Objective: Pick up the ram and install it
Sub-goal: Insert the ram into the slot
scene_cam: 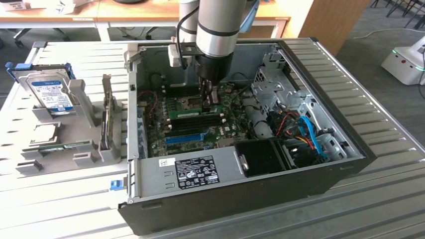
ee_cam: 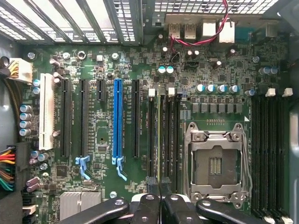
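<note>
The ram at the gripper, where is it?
In the wrist view, the ram stands on edge on the motherboard, between the blue slot and the CPU socket, with the gripper shut on its end.

Case (scene_cam: 252,199) open above, drive cage (scene_cam: 279,84) walling exterior view's right, cables (scene_cam: 302,127) perhaps intruding

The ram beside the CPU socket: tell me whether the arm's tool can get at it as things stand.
Probably yes. The tool, shut, hangs right at the ram, which stands on edge along a memory slot beside the CPU socket. The case lies open and no cable crosses the ram.
</note>
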`<act>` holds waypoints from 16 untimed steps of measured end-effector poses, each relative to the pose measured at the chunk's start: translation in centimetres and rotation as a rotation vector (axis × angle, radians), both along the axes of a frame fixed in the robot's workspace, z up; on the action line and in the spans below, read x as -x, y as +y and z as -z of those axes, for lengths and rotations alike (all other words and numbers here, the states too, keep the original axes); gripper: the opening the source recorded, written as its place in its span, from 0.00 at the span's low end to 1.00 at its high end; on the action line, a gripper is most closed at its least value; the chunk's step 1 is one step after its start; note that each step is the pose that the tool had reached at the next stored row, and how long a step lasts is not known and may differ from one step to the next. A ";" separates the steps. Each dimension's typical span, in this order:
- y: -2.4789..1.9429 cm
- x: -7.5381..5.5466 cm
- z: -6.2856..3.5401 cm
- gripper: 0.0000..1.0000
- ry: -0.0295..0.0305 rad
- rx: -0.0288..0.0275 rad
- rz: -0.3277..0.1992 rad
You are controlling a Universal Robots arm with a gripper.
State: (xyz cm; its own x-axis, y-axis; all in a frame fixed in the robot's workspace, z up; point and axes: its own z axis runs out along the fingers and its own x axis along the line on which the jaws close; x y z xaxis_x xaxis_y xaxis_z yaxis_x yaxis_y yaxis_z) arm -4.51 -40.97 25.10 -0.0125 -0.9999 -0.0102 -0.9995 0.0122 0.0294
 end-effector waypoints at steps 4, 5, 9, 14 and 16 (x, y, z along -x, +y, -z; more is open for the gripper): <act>0.00 0.0 0.01 0.12 -0.0001 -0.0002 0.000; 0.00 0.0 0.02 0.12 -0.0001 -0.0002 0.000; 0.00 0.0 0.02 0.12 -0.0001 -0.0001 0.003; 0.00 -0.3 0.02 0.12 -0.0001 -0.0001 0.010; 0.00 -0.3 0.03 0.12 -0.0001 -0.0001 0.016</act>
State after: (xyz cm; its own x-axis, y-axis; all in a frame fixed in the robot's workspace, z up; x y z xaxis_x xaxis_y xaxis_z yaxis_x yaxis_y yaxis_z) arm -4.20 -40.97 25.07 -0.0281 -0.9996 -0.0104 -0.9992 0.0278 0.0293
